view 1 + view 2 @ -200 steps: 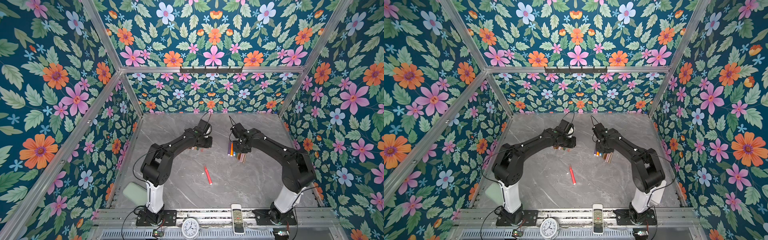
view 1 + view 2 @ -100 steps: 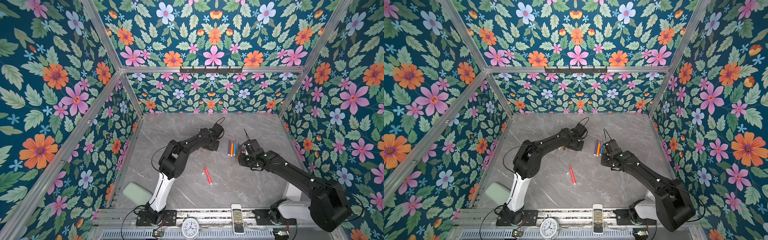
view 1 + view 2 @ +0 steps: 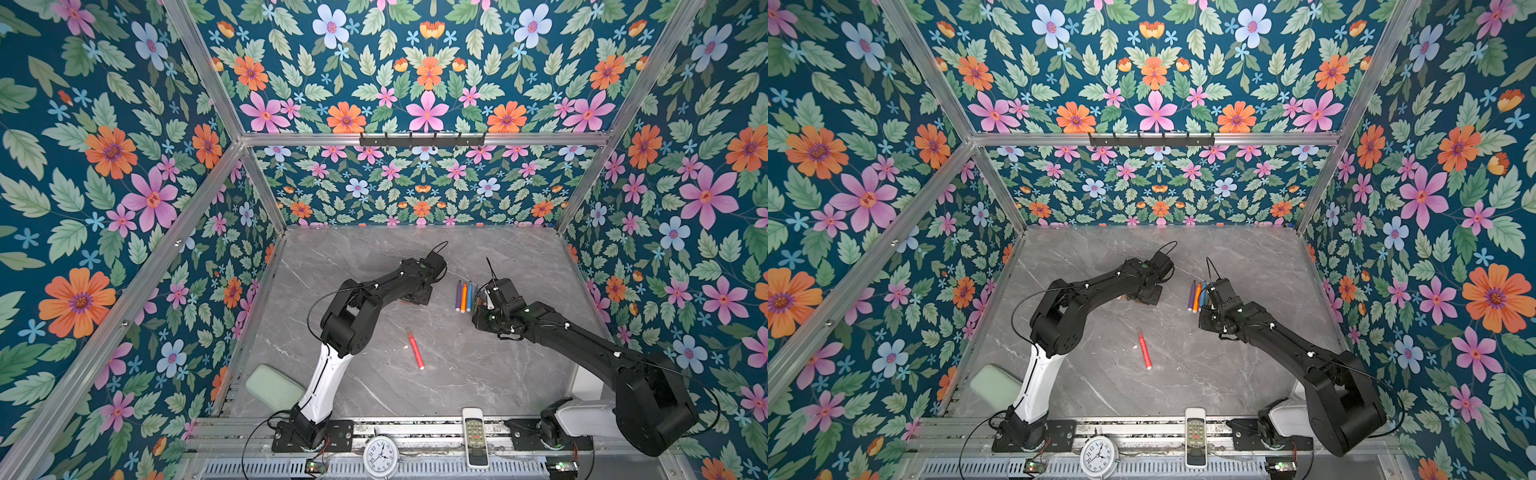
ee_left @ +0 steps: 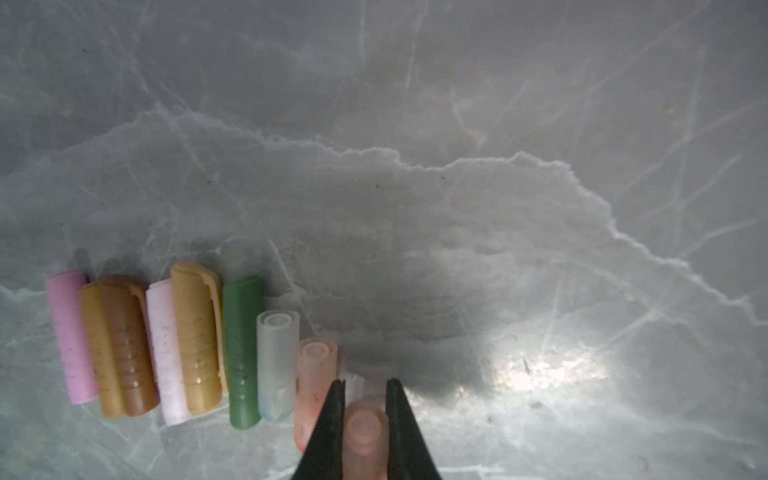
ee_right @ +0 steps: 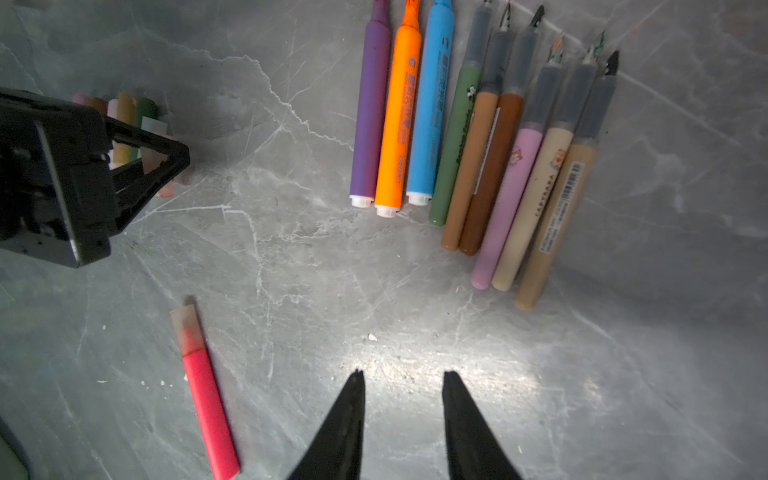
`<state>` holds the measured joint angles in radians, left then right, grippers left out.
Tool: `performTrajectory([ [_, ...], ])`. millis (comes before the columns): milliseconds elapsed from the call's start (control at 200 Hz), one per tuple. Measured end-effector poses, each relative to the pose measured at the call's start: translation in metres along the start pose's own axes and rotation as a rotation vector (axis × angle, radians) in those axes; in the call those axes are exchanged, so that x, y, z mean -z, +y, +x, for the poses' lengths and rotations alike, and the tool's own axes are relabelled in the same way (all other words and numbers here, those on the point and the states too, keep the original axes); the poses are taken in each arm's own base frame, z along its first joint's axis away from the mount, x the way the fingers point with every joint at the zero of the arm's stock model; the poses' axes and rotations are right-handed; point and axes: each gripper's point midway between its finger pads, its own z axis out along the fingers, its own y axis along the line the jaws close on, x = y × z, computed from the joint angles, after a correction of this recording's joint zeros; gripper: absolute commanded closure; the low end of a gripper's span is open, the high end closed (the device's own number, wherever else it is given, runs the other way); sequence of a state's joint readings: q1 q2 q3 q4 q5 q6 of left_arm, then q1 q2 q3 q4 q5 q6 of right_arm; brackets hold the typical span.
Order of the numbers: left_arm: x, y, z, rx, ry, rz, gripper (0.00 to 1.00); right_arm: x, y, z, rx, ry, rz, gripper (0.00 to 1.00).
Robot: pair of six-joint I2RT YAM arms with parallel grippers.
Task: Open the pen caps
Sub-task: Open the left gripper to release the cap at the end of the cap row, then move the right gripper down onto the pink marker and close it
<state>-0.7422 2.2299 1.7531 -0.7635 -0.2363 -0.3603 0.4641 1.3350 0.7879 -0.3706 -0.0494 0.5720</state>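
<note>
Several loose pen caps (image 4: 242,353) lie side by side in pink, brown, tan, green and clear. At the end of that row my left gripper (image 4: 366,380) (image 3: 417,297) is shut on a translucent reddish pen cap (image 4: 365,432), low over the table. Several uncapped pens (image 5: 419,112) (image 3: 464,296) lie in a row at the middle right. Alone nearer the front lies a red pen (image 3: 415,348) (image 5: 203,390) with its cap (image 5: 189,328) on. My right gripper (image 5: 404,372) (image 3: 480,316) hangs open and empty between the pen row and the red pen.
A white remote (image 3: 475,436) and a small clock (image 3: 380,455) sit on the front rail. A pale green pad (image 3: 274,388) lies at the front left corner. Floral walls close in the grey marble table (image 3: 374,257) on three sides.
My right gripper has drawn back from the pen row toward the front. My left gripper has come down low by the caps.
</note>
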Motion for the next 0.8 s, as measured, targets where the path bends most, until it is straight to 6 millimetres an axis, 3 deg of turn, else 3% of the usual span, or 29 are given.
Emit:
performTrajectory([
  [310,0.008,0.001,-0.007,0.006,-0.021,0.0,0.66,-0.002,-0.001,0.001,0.0,0.007,0.003,0.66],
  [510,0.033,0.009,-0.024,0.005,-0.084,-0.014,0.68,-0.004,0.004,0.004,0.014,0.023,-0.01,0.66],
  [680,0.067,0.032,-0.033,0.024,-0.154,-0.034,0.74,-0.013,0.046,0.013,0.111,0.083,-0.079,0.66],
  [800,0.084,0.077,-0.023,0.099,-0.181,-0.026,0.74,-0.033,0.086,0.041,0.199,0.2,-0.119,0.65],
])
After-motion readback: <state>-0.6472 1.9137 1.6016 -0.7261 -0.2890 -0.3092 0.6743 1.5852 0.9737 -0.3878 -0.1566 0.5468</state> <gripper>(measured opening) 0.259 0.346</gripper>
